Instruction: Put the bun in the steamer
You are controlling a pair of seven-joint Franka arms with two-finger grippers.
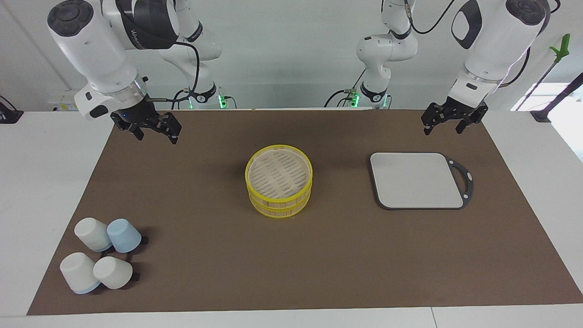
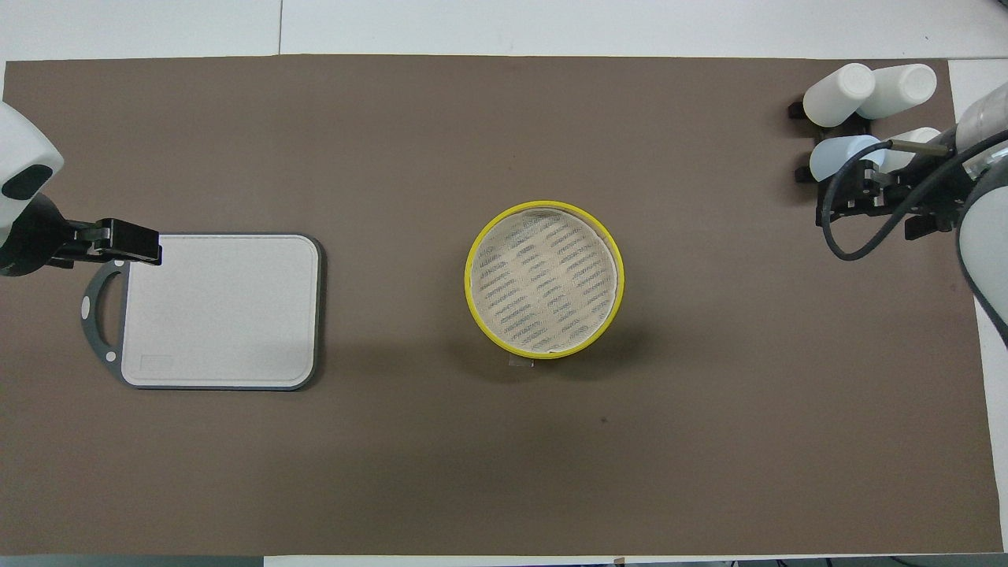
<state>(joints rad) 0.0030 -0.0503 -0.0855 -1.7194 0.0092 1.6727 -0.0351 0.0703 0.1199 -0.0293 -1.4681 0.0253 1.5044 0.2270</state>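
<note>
The steamer [image 1: 278,180] stands at the middle of the brown mat, round with yellow rims and a slatted lid on top; it also shows in the overhead view [image 2: 545,279]. No bun shows in either view. My left gripper [image 1: 448,123] hangs open and empty in the air over the mat by the handle end of the grey board; it shows in the overhead view too [image 2: 130,242]. My right gripper [image 1: 155,131] hangs open and empty over the right arm's end of the mat, and in the overhead view [image 2: 874,193] it partly covers the cups.
A grey rectangular board [image 1: 416,180] with a dark handle lies toward the left arm's end [image 2: 220,311]. Several white and pale blue cups [image 1: 102,257] lie on a rack at the right arm's end, farther from the robots [image 2: 858,94].
</note>
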